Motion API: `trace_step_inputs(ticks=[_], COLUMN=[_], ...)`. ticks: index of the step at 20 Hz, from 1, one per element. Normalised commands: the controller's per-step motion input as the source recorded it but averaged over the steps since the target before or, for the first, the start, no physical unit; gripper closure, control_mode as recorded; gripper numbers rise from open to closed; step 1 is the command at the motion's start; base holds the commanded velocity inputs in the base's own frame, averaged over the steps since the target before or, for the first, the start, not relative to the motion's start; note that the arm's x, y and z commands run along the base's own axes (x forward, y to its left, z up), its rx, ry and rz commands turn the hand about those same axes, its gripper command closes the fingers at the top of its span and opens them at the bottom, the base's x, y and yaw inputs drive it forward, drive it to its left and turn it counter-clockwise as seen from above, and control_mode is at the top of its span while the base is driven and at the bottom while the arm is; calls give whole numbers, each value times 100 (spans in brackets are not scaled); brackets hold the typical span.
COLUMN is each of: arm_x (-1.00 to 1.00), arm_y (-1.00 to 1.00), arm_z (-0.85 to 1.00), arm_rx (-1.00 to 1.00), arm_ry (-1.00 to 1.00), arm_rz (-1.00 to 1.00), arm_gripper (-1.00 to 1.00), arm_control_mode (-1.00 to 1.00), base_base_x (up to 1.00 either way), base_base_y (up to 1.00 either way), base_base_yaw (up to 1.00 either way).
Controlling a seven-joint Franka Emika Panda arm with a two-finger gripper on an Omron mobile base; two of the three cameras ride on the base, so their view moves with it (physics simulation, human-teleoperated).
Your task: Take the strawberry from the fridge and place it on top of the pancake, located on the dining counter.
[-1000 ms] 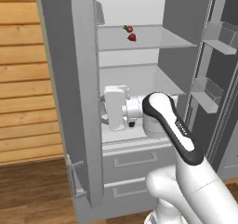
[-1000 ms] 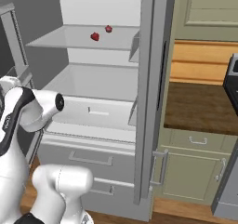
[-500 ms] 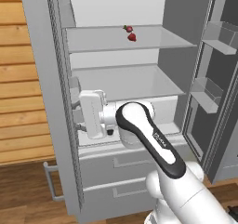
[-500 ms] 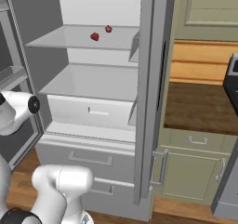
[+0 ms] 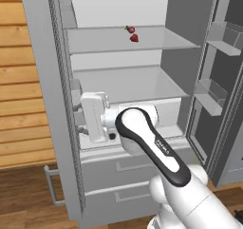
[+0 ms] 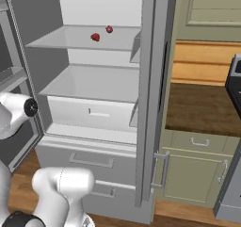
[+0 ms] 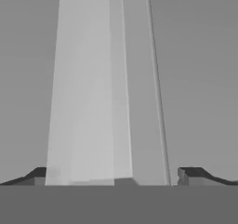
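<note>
Gripper (image 7: 113,174) is spread wide right up against the fridge (image 5: 118,85) left door; strawberry (image 5: 135,38) sits on its upper shelf.

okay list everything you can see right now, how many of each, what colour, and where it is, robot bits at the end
fridge: one, light grey, both upper doors open, pale shelves inside, two drawers below.
strawberry: one, red, on the upper shelf.
second small fruit: one, darker red, just behind the strawberry.
wood panelling: tan, left of the fridge.
brown counter: one, dark wood, right of the fridge, pale green cabinets beneath.
arm: one, white with dark joints, reaching toward the left door's edge.
gripper: one, open, dark tips either side of a pale upright edge.
</note>
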Motion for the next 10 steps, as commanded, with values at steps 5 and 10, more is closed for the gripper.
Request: trace_step_inputs(ticks=[5, 10], arm_x=[-17, 7], arm_y=[-85, -100], arm_z=[33, 15], arm_rx=[12, 6], arm_ry=[0, 0], arm_rz=[-13, -6], arm_gripper=[-100, -100], arm_control_mode=[-100, -100], base_base_x=[0, 0], base_base_y=[0, 0], base_base_yaw=[0, 0])
